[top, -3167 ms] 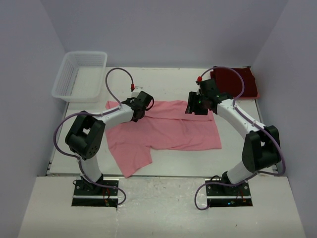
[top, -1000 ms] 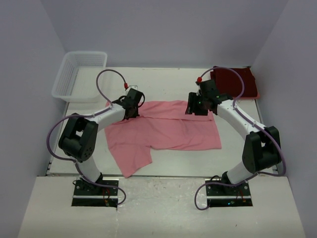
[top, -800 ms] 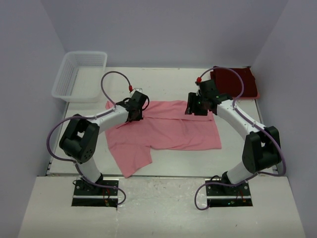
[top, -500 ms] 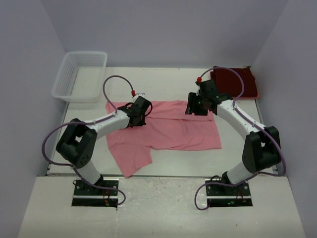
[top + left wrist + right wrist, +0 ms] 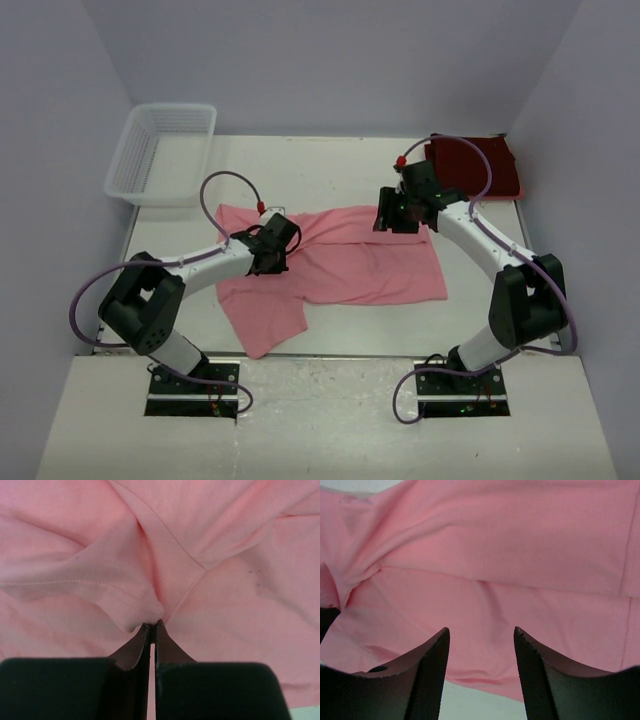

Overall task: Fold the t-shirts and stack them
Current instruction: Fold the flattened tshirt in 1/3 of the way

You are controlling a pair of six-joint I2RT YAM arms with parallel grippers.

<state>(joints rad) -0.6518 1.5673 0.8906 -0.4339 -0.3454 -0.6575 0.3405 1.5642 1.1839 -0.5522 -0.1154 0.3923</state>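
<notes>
One soft pink t-shirt [image 5: 370, 265], likely limp, is clamped at a hem fold by left gripper [image 5: 152, 626]; right gripper [image 5: 480, 630] gapes empty.

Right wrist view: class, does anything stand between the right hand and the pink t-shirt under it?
Nothing visible does. The right hand hangs open over the pink t-shirt, and that cloth and a strip of the white table show in the gap.
</notes>
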